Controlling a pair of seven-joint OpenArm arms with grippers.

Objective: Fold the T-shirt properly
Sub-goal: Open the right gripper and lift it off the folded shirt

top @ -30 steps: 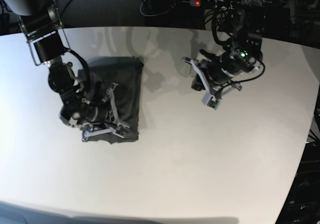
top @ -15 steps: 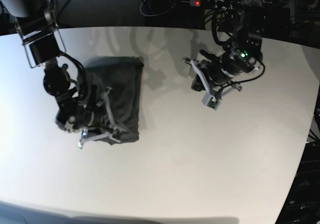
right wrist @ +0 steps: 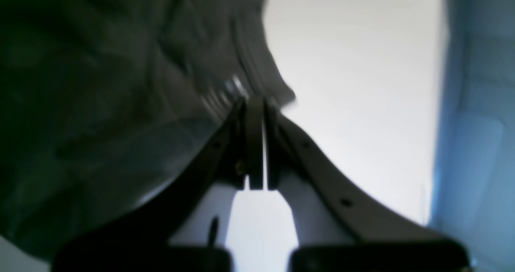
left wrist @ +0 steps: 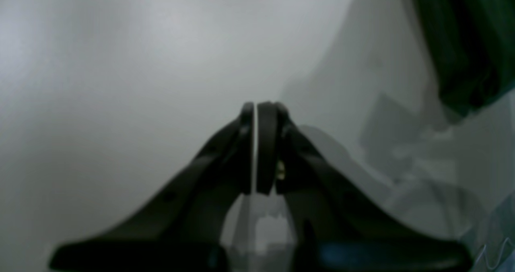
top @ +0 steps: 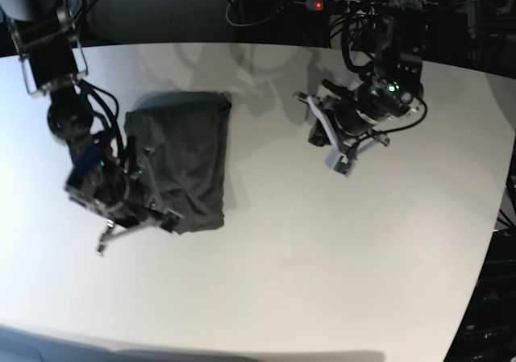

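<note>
Right arm [top: 76, 128] reaches down from the upper left corner of the base view, wrist bent low over the near left corner of the T-shirt [top: 181, 156]. Right gripper [top: 105, 241] points at the cloth's near edge; jaws pressed together, nothing between them. Right wrist view: fingers [right wrist: 249, 143] closed with a hairline gap, dark fabric just beyond the tips, not pinched.

Left arm [top: 387, 64] hangs over the table's far right part, well apart from the shirt. Left gripper [top: 343, 162] tilted down, jaws closed, empty; left wrist view shows the pads [left wrist: 265, 143] nearly meeting above bare table.

T-shirt lies flat on the left half of the table as a dark grey rectangle.

Hard to make out: shirt's left edge is hidden behind the right arm; right wrist view is blurred; folds and label not legible
</note>
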